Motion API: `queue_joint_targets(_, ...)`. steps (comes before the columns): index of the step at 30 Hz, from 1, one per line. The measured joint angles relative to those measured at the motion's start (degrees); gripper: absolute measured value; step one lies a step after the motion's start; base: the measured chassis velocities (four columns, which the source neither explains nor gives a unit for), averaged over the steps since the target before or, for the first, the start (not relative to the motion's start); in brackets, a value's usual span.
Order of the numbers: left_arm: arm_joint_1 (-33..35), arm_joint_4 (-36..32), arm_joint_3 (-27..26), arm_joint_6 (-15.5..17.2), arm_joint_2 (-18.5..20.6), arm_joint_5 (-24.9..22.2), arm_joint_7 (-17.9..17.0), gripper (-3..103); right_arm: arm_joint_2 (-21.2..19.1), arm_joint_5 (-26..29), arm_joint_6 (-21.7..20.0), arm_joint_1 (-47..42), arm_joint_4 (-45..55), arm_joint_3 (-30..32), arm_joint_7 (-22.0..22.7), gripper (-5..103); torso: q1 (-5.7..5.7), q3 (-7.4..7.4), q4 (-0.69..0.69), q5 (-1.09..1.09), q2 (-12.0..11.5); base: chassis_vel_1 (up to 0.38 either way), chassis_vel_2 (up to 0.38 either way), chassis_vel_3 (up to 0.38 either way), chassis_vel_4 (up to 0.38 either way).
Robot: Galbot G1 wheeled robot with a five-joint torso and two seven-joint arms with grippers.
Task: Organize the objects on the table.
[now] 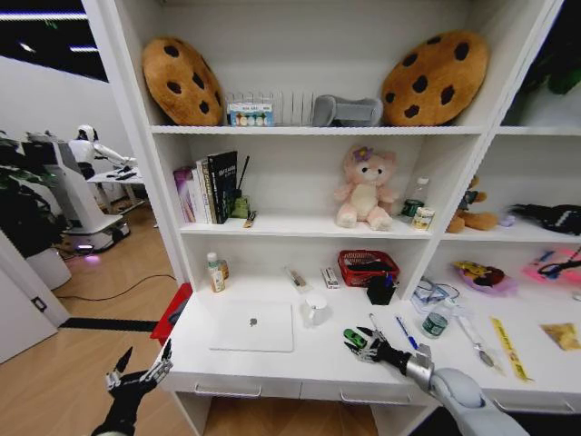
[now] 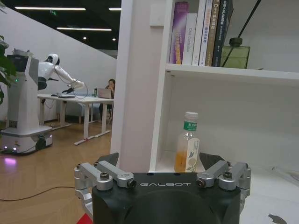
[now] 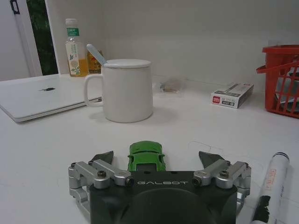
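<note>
My head camera looks forward and down from above at the white desk (image 1: 318,354) and the shelves behind it. My right wrist camera sits low, close over the desk, facing the mug (image 3: 126,91) and laptop (image 3: 46,95), which the head view shares. My left wrist camera, beside the desk's end, faces the bottle (image 2: 187,142).

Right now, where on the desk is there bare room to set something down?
Bare top lies in front of the laptop to the desk edge, and between the mug and the right gripper, open around the green car. Crowded: right of the basket, among the pens and clutter. The left gripper hangs off the desk.
</note>
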Motion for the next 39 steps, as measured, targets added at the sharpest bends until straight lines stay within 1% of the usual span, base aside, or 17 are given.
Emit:
queue_joint_targets(5,-0.06,0.2,-0.01,0.09,0.15,-0.08,-0.07,98,0.14,0.0,-0.25,-0.11,0.74,-0.85,-0.07,101,0.0,-0.01,0.0,0.0,0.01,0.0,0.0,0.0,0.0)
queue_joint_targets(7,-0.09,0.22,-0.01,0.13,0.17,-0.1,-0.1,98,0.14,0.0,-0.32,-0.36,0.99,-0.79,-0.29,92,0.0,0.0,0.0,-0.01,0.01,0.0,0.0,0.0,0.0)
queue_joint_targets(8,-0.09,0.22,-0.01,0.13,0.17,-0.1,-0.1,98,0.14,0.0,-0.32,-0.36,0.99,-0.79,-0.29,92,0.0,0.0,0.0,-0.01,0.01,0.0,0.0,0.0,0.0)
queue_joint_targets(12,-0.15,0.3,0.11,0.17,0.19,-0.12,-0.13,98,-0.35,0.28,-0.15,-1.02,1.15,-0.22,-0.84,70,0.0,-0.01,-0.01,0.0,0.01,0.0,0.0,0.0,0.0)
queue_joint_targets(14,-0.14,0.31,0.23,0.18,0.2,-0.09,-0.13,98,-0.52,0.46,-0.02,-0.97,0.89,-0.19,-0.95,70,0.0,-0.01,-0.01,-0.01,0.01,0.0,0.0,0.0,0.0)
queue_joint_targets(15,-0.08,0.31,0.39,0.19,0.22,-0.01,-0.13,98,-0.66,0.55,0.03,-0.74,0.63,-0.18,-1.02,59,0.0,-0.01,-0.01,0.0,0.01,0.0,0.0,0.0,0.0)
queue_joint_targets(16,-0.02,0.3,0.42,0.19,0.22,0.05,-0.13,98,-0.74,0.63,0.02,-0.69,0.65,-0.19,-1.05,53,0.0,-0.01,0.0,0.01,0.01,0.0,0.0,0.0,0.0)
queue_joint_targets(18,0.01,0.29,0.43,0.19,0.22,0.09,-0.13,98,-0.74,0.63,0.02,-0.69,0.65,-0.16,-1.07,53,0.0,-0.01,0.0,0.01,0.01,0.0,0.0,0.0,0.0)
queue_joint_targets(20,0.06,0.28,0.43,0.19,0.21,0.15,-0.13,98,-0.62,0.64,0.02,-0.69,0.63,-0.05,-1.12,42,0.0,-0.01,0.0,0.01,0.01,0.0,0.0,0.0,0.0)
queue_joint_targets(21,0.06,0.28,0.43,0.19,0.21,0.15,-0.13,98,-0.62,0.64,0.02,-0.69,0.63,-0.05,-1.12,42,0.0,-0.01,0.0,0.01,0.01,0.0,0.0,0.0,0.0)
queue_joint_targets(22,0.08,0.25,0.43,0.18,0.2,0.16,-0.13,98,-0.45,0.63,0.02,-0.69,0.61,0.04,-1.13,37,0.0,-0.01,0.0,0.01,0.01,0.0,0.0,0.0,0.0)
queue_joint_targets(31,0.27,-0.03,0.23,0.14,0.19,0.17,-0.13,98,-0.02,0.76,0.0,-1.71,1.43,1.02,-1.03,36,0.0,0.0,0.0,0.02,0.01,0.0,0.0,0.0,0.0)
queue_joint_targets(33,0.33,-0.11,0.13,0.14,0.27,0.12,-0.15,98,-0.31,1.72,-0.18,-2.64,4.0,2.33,-0.97,36,0.0,0.01,-0.06,0.1,0.0,0.0,0.0,0.0,0.0)
queue_joint_targets(34,0.33,-0.11,0.13,0.14,0.27,0.12,-0.15,98,-0.31,1.72,-0.18,-2.64,4.0,2.33,-0.97,36,0.0,0.01,-0.06,0.1,0.0,0.0,0.0,0.0,0.0)
queue_joint_targets(36,0.39,-0.18,0.07,0.13,0.42,0.07,-0.15,98,-1.85,4.66,-0.59,-3.32,9.9,5.11,-0.19,36,0.0,0.0,-0.02,0.0,0.01,0.0,0.0,0.0,0.0)
queue_joint_targets(37,0.39,-0.18,0.07,0.13,0.42,0.07,-0.15,98,-1.85,4.66,-0.59,-3.32,9.9,5.11,-0.19,36,0.0,0.0,-0.02,0.0,0.01,0.0,0.0,0.0,0.0)
queue_joint_targets(39,0.36,-0.15,0.09,0.13,0.57,0.08,-0.23,98,-3.69,7.25,-1.55,-2.72,15.08,7.64,0.7,36,-0.01,0.0,-0.01,0.02,0.01,0.0,0.0,0.0,0.0)
